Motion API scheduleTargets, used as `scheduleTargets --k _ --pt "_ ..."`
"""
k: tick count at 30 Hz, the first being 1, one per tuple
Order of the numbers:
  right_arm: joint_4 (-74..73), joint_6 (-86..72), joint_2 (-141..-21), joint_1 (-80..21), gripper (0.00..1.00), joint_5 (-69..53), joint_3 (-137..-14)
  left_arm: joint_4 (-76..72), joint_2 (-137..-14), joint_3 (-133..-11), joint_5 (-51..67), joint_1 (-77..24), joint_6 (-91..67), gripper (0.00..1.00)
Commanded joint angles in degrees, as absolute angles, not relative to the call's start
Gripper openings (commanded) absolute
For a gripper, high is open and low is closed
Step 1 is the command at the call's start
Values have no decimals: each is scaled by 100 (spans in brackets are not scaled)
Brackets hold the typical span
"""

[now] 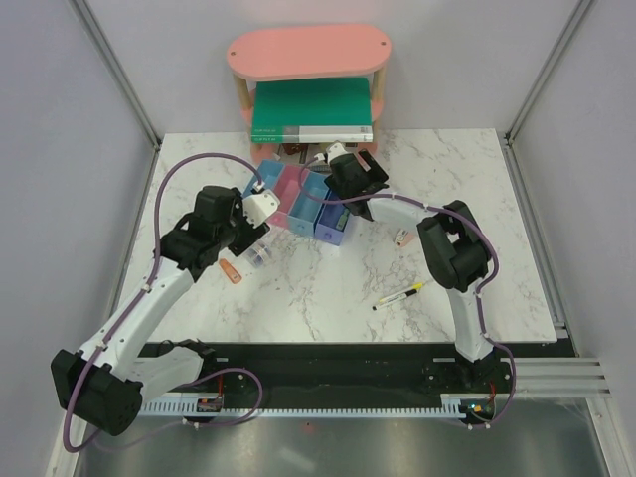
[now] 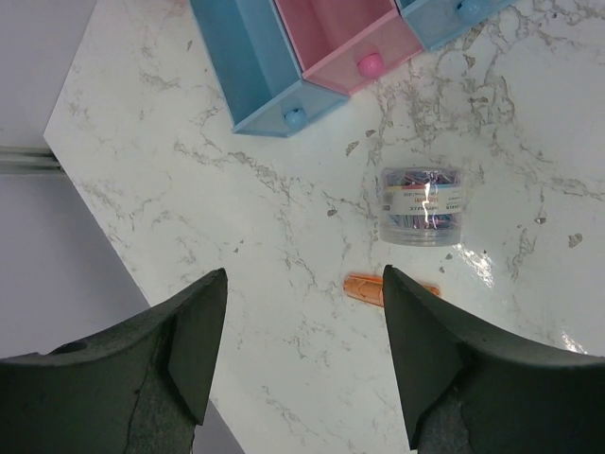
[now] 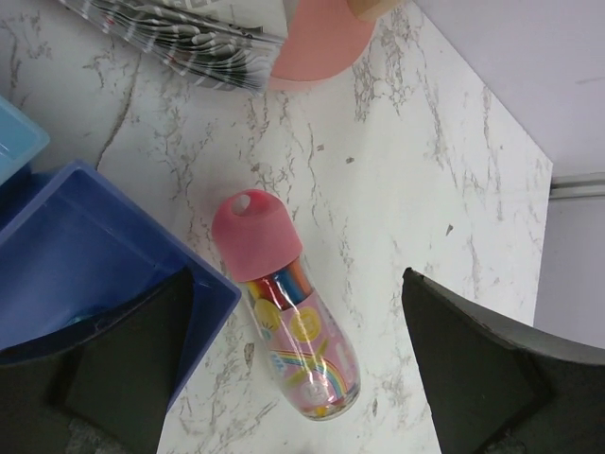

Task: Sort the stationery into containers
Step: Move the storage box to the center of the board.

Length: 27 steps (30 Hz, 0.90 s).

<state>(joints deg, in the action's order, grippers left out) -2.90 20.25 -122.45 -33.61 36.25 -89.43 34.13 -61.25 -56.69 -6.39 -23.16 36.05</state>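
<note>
The white marble tabletop point(image 1: 328, 288) is walled by pale grey panels. Nearest, on the right, lies the yellow-and-black pen point(image 1: 399, 295). On the left, the orange piece point(image 1: 231, 270) and the clear round tub of coloured clips point(image 2: 421, 205) lie under the left claw point(image 2: 302, 317), which is spread wide and empty. Farther off, both arms partly hide the row of blue, pink, blue and purple-blue plastic bins point(image 1: 298, 204); the purple-blue one holds a small dark item. The right claw point(image 3: 295, 284) gapes over a pink-capped rainbow bottle point(image 3: 288, 322) just beside the purple-blue bin.

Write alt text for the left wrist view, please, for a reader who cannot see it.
The left hand, open, hovers over a white marble table, where a clear round tub of coloured paper clips and a small orange piece sit. A blue plastic bin and a pink plastic bin sit at the top edge.
</note>
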Motion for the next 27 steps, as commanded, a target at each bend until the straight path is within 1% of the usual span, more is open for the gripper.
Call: scheduleTargets --k 1,5,10,13,14,15,17,21,22,27 --pt "9 2242 -11585 -3270 98 3684 -8903 3191 -6117 -5511 -562 -2285 3489 74" --pt "-788 2013 -11058 -3270 98 3130 -9034 2691 -6187 -5291 -615 -2285 3551 73" --pt "-1475 1802 -10390 -3278 98 2567 -9035 2356 -6556 -5457 -676 -2259 3366 73" --pt "-1941 1749 -9959 -3287 98 2084 -8834 1935 -6872 -5607 -896 -2136 3436 73" --pt "-1995 1758 -9854 -3270 98 1787 -8598 1777 -6960 -5625 -966 -2075 3497 73" --pt "-2039 1801 -9635 -3261 98 1601 -8474 1427 -7205 -5686 -1028 -1987 3550 73" --pt "-2276 1828 -9449 -3270 98 1093 -8141 1275 -7513 -6001 -1064 -1645 3638 73" --pt "-2505 1732 -9334 -3270 98 581 -7709 819 -8330 -6433 -836 -960 3752 72" --pt "-2496 1723 -9308 -3270 98 537 -7569 469 -8410 -6442 -800 -915 3892 72" --pt "-2522 1828 -9220 -3270 98 378 -7418 -237 -9095 -6495 -756 -861 4236 72"
